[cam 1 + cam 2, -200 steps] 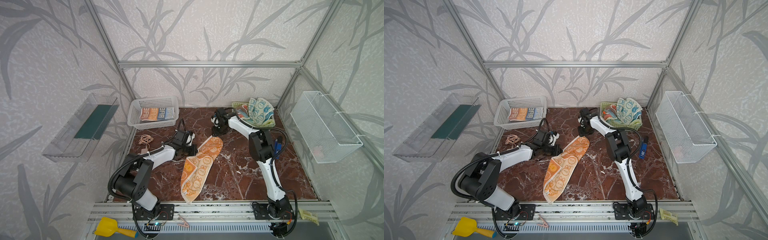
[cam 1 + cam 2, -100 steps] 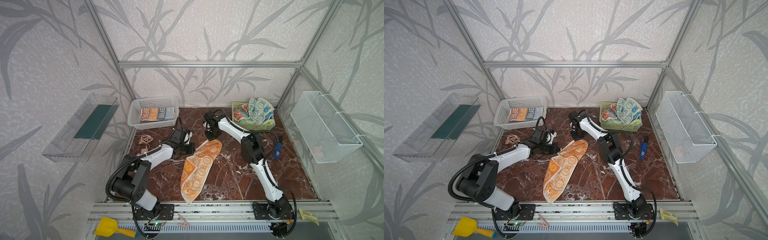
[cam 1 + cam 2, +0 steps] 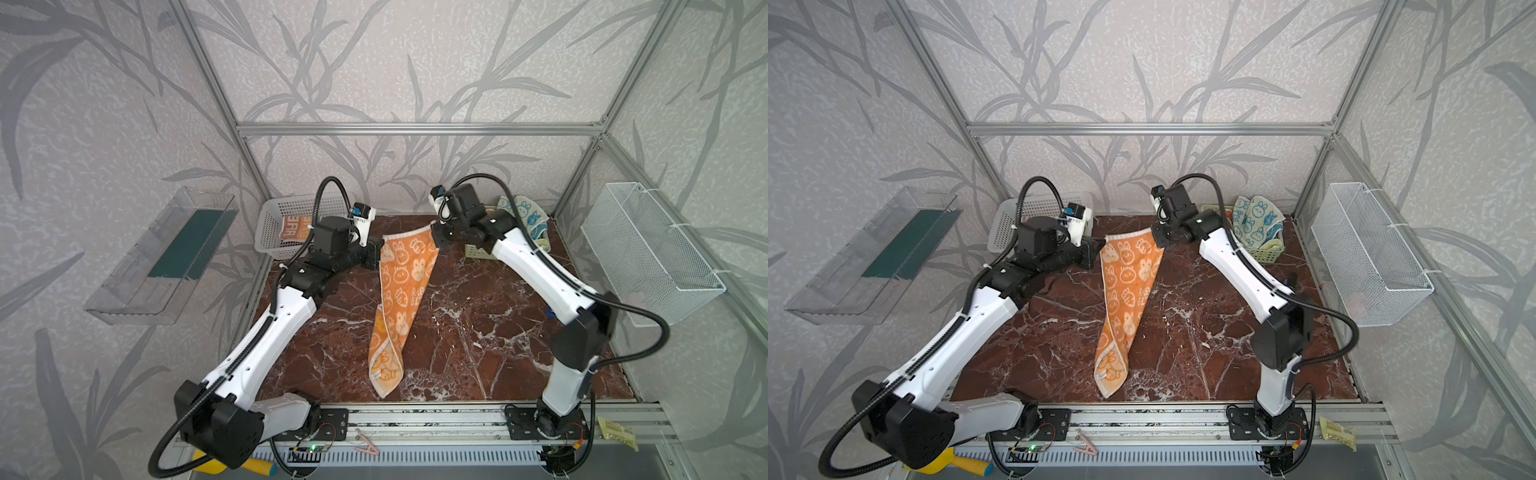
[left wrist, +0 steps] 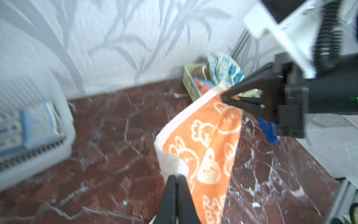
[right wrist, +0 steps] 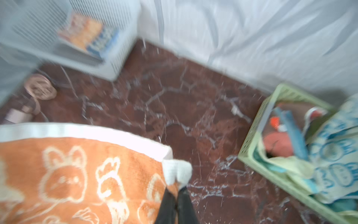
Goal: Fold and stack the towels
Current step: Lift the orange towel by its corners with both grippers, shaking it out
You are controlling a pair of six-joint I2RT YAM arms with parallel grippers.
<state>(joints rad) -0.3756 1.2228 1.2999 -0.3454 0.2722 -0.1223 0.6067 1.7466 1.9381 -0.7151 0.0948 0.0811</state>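
Observation:
An orange towel with cream bunnies (image 3: 401, 286) (image 3: 1125, 282) hangs stretched between my two grippers above the brown marble table (image 3: 478, 332). Its lower end trails onto the table near the front. My left gripper (image 3: 379, 249) (image 4: 176, 176) is shut on one white-edged top corner. My right gripper (image 3: 434, 232) (image 5: 175, 189) is shut on the other top corner. A folded orange and blue lettered towel (image 3: 293, 226) lies in the white basket (image 3: 270, 220). A white towel with blue bunnies (image 3: 523, 212) drapes over the green basket (image 3: 478, 251), with other cloths beneath it.
A white wire basket (image 3: 648, 257) hangs on the right wall and a clear shelf (image 3: 162, 257) on the left wall. A coil of tan cord (image 5: 40, 89) lies by the white basket. A blue object (image 4: 269, 131) lies on the table's right side.
The right gripper moved left to the towel's far corner and shut on it. Both grippers then rose, lifting the towel's far edge off the table; it now hangs between them.

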